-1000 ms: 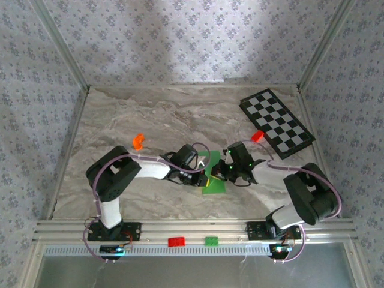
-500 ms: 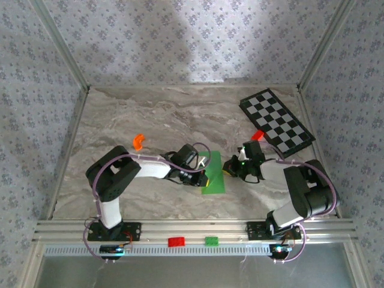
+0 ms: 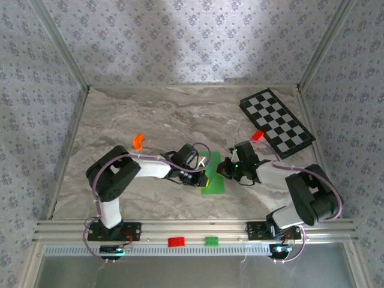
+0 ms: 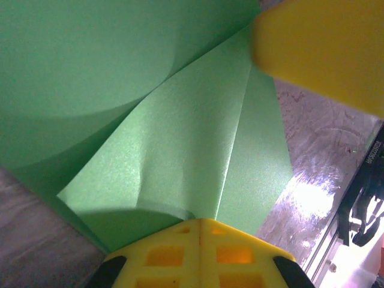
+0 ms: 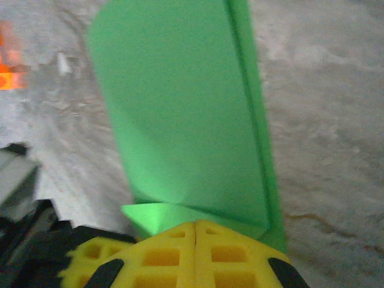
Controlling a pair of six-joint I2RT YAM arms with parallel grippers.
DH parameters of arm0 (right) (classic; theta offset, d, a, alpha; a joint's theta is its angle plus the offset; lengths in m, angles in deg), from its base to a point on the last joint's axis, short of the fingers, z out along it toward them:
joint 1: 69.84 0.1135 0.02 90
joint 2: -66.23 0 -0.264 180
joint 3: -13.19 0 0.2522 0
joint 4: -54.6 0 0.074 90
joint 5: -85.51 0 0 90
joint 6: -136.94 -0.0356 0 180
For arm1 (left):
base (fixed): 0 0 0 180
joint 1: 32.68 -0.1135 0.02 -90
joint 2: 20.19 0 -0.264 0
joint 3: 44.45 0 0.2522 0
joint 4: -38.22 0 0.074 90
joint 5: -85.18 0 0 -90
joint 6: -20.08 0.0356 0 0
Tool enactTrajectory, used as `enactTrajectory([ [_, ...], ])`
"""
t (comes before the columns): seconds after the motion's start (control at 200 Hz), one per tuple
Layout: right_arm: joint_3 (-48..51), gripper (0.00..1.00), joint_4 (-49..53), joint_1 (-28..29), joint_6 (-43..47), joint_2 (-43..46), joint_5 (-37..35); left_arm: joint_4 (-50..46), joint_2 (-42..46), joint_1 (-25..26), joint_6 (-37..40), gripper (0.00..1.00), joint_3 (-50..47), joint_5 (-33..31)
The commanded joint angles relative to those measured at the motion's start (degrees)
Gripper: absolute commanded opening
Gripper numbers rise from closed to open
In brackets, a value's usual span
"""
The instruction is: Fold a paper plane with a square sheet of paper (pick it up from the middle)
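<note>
The bright green sheet of paper [image 3: 215, 183] lies on the marble table between the two arms, folded into a narrow strip with layered flaps. In the left wrist view the sheet of paper [image 4: 180, 132] shows slanted creases running toward my left gripper [image 4: 198, 221], whose yellow jaws are shut with the tip resting on it. From above, the left gripper [image 3: 204, 174] sits at the strip's left edge. My right gripper [image 3: 223, 171] is at the right edge, shut too. Its tip [image 5: 197, 223] rests on a small turned-up corner of the paper [image 5: 180, 108]. One of the right fingers [image 4: 318, 48] also presses the sheet.
A black-and-white checkered board [image 3: 277, 122] lies at the back right, with an orange brick [image 3: 257, 135] by its near corner. An orange curved piece [image 3: 138, 141] sits left of centre. A red brick [image 3: 176, 242] and a green brick [image 3: 212, 241] rest on the front rail.
The right gripper drew back to the right off the paper, then returned to its right edge. The left gripper and the paper have stayed put.
</note>
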Motion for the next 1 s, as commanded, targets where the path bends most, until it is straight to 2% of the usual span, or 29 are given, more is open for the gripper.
enactTrajectory([
  [0.0, 1.1, 0.03, -0.8, -0.2, -1.2, -3.6, -0.1, -7.4, 0.0, 0.4, 1.4, 0.00, -0.5, -2.7],
  [0.245, 2.9, 0.01, -0.2, -1.4, -0.9, -5.7, -0.3, -8.0, 4.1, 0.4, 0.0, 0.02, 2.4, -3.7],
  [0.35, 2.8, 0.01, -0.3, -1.3, -0.9, -6.0, -0.1, -5.1, 4.5, 0.5, -1.7, 0.02, 4.4, -2.9],
  [0.605, 2.4, 0.01, 0.5, -1.3, -0.8, -5.9, -0.3, -0.9, -1.5, 1.1, -3.6, 0.02, 8.8, 1.3],
  [0.73, 2.5, 0.01, 0.9, -1.4, -0.5, -5.7, -0.4, -1.1, -4.7, 1.4, -3.7, 0.02, 9.7, 1.0],
  [0.999, 2.6, 0.01, 2.3, -1.8, 0.4, -5.5, -0.7, 1.5, -5.4, 1.6, -5.5, 0.02, 4.2, 0.6],
])
